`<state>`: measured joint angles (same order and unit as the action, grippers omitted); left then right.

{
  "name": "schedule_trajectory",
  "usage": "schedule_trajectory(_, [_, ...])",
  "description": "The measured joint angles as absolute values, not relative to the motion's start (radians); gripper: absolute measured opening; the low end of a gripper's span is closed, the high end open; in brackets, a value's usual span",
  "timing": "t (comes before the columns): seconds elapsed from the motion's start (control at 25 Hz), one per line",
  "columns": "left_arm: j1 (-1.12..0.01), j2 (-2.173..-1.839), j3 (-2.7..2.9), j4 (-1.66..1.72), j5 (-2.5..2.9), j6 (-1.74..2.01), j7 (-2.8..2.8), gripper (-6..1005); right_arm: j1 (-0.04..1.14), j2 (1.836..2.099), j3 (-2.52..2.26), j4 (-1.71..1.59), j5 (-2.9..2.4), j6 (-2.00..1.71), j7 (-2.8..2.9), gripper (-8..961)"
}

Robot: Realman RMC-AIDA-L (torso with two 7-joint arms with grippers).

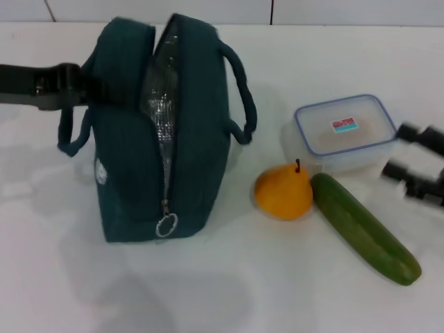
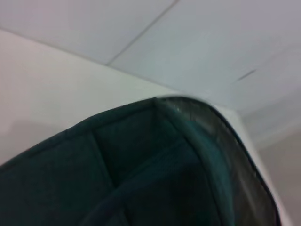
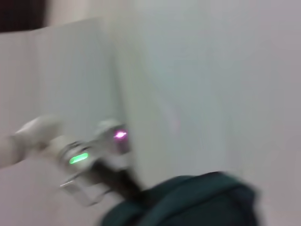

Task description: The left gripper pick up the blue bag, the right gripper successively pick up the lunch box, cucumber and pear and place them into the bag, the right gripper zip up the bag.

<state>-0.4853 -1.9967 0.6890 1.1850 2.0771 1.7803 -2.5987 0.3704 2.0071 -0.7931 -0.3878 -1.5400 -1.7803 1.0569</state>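
The blue bag (image 1: 139, 146) stands upright at the table's left, its zip open and the silver lining showing. My left gripper (image 1: 82, 84) reaches in from the left and is shut on the bag's upper left side, by the handle. The bag's fabric (image 2: 141, 174) fills the lower part of the left wrist view. The lunch box (image 1: 343, 132) sits at the right. The pear (image 1: 283, 193) and the cucumber (image 1: 364, 229) lie in front of it. My right gripper (image 1: 402, 150) is open just right of the lunch box, apart from it. The right wrist view shows the bag (image 3: 188, 202), blurred.
The white table (image 1: 222, 291) stretches to a tiled wall at the back. The bag's ring zip pull (image 1: 166, 225) hangs at its near end. The left arm's joint with green and pink lights (image 3: 80, 153) shows in the right wrist view.
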Motion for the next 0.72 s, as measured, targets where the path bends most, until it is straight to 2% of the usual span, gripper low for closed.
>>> schedule_trajectory(0.08, [-0.478, -1.994, 0.69, 1.197, 2.047, 1.782, -2.599, 47, 0.365, 2.007, -0.701, -0.366, -1.54, -1.735, 1.103, 840])
schedule_trajectory(0.4, [-0.482, -1.998, 0.695, 1.204, 2.043, 1.782, -2.599, 47, 0.383, 2.009, -0.472, -0.297, -1.54, -1.506, 1.336, 840])
schedule_trajectory(0.72, [-0.496, -1.996, 0.695, 1.202, 2.046, 1.778, -2.615, 47, 0.46, 2.006, -0.458, -0.261, -1.541, -1.268, 1.541, 839])
